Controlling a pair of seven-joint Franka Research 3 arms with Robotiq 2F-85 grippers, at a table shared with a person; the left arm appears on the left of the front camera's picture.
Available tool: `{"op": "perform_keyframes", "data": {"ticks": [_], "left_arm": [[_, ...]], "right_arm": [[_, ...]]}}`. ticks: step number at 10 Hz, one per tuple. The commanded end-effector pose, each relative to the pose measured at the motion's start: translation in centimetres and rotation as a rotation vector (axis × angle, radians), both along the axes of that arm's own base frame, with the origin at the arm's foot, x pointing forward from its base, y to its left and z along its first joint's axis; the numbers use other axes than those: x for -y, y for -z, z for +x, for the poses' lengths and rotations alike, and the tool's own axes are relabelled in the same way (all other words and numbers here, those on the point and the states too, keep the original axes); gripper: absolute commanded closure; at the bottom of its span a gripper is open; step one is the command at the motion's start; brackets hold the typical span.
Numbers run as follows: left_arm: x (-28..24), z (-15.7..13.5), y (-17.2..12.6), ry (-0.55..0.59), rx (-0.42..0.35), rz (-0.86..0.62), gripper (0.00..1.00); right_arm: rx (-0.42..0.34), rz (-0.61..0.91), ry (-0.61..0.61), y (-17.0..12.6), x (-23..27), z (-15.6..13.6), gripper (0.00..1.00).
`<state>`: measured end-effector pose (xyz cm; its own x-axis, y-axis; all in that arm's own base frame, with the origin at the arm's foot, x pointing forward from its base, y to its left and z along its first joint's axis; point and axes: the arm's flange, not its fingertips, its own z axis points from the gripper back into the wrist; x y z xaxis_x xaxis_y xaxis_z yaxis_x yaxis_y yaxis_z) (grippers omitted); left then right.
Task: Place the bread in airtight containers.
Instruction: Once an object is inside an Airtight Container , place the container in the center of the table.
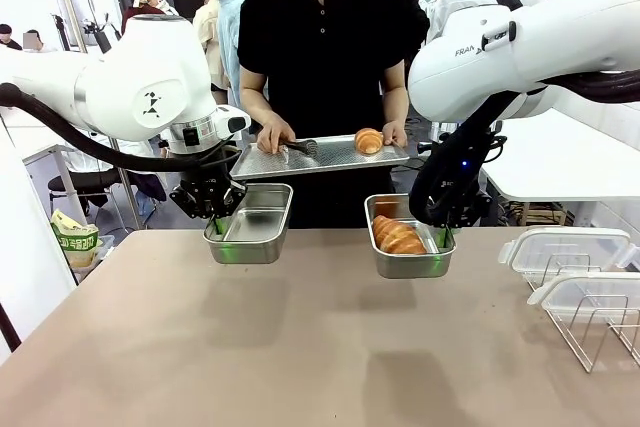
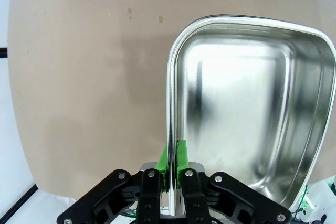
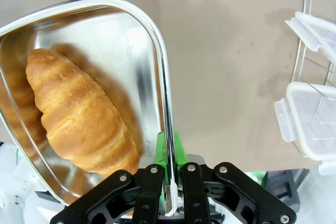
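My left gripper (image 1: 218, 222) (image 2: 171, 157) is shut on the rim of an empty steel tin (image 1: 250, 224) (image 2: 252, 108), held above the table. My right gripper (image 1: 441, 237) (image 3: 169, 153) is shut on the rim of a second tin (image 1: 408, 238) (image 3: 137, 61), which holds one golden croissant (image 1: 397, 236) (image 3: 79, 114). The other croissant (image 1: 369, 141) lies on a flat metal tray (image 1: 320, 157) that the person holds just behind both tins. The person's other hand (image 1: 274, 134) holds tongs (image 1: 302, 147) over that tray.
Two translucent snap lids (image 1: 565, 248) (image 1: 590, 295) stand in a wire rack (image 1: 600, 332) at the table's right; the same lids (image 3: 315, 124) show at the right of the right wrist view. A green bag (image 1: 73, 238) sits off the table's left edge.
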<state>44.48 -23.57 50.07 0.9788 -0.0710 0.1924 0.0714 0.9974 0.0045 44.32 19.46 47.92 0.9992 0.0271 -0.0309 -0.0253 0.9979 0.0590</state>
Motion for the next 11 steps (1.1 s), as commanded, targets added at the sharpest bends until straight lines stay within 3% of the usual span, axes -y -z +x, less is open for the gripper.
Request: {"op": "perform_keyframes", "data": {"ticks": [1, 4, 5, 9, 11], "left_arm": [[-0.1, 0.2, -0.5, -0.002, 0.004, -0.005, 1.0], [-0.1, 0.2, -0.5, -0.002, 0.004, -0.005, 1.0], [-0.1, 0.2, -0.5, -0.002, 0.004, -0.005, 1.0], [-0.1, 0.2, -0.5, -0.002, 0.004, -0.005, 1.0], [-0.1, 0.2, -0.5, -0.002, 0.004, -0.005, 1.0]], "right_arm": [[0.006, -0.002, -0.003, -0.2, 0.1, 0.0, 1.0], [0.0, 0.0, 0.0, 0.0, 0.0, 0.0, 1.0], [0.03, -0.054, -0.014, 0.7, -0.6, -1.2, 1.0], [0.011, -0.062, 0.12, 8.9, 2.0, -0.2, 1.0], [0.028, -0.034, 0.028, 11.1, 2.7, 0.1, 1.0]]}}
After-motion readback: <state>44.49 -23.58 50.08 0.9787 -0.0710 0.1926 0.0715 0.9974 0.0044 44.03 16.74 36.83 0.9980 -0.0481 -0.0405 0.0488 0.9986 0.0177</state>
